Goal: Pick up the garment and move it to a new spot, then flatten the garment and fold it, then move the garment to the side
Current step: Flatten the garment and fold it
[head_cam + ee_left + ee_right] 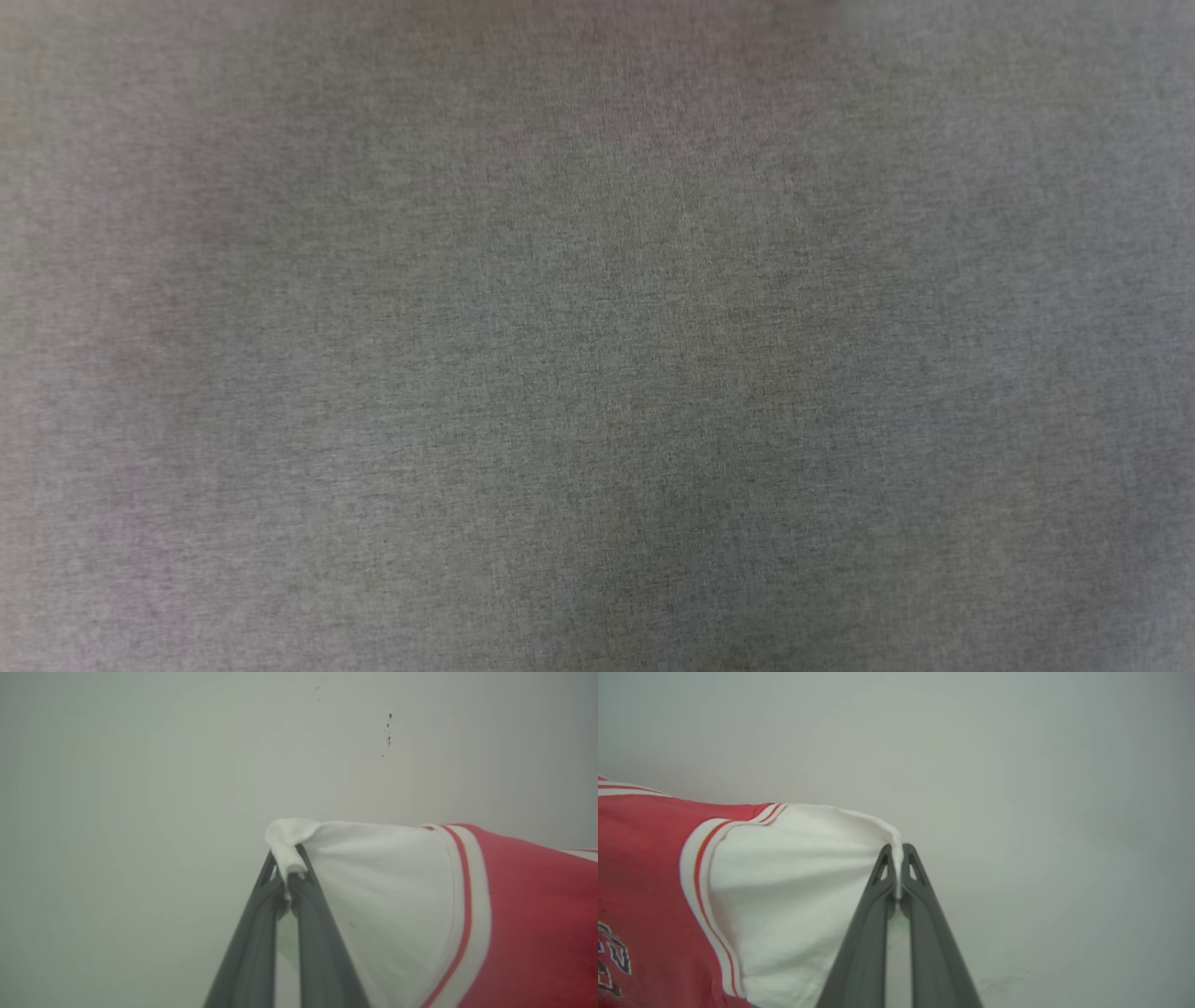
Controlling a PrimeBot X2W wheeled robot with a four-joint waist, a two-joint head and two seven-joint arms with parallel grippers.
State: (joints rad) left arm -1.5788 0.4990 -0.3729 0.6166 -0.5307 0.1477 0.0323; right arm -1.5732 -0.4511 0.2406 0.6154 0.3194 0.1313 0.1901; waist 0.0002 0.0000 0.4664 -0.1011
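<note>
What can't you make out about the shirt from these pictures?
The lettering: right wrist view, cut off by the left edge, unreadable.
Rest of the shirt: left wrist view, cut off by the right and bottom edges.
The sleeve fold inside the left gripper: left wrist view, hidden by the shut jaws.
The grey surface: head view, blurred; what it is cannot be told.

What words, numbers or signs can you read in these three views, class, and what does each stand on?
Right wrist view, red garment: dark, white-outlined lettering, cut off at the picture's edge, not readable.
Left wrist view: dark specks, stray marks, not text.
Head view: grey surface, no text.
</note>
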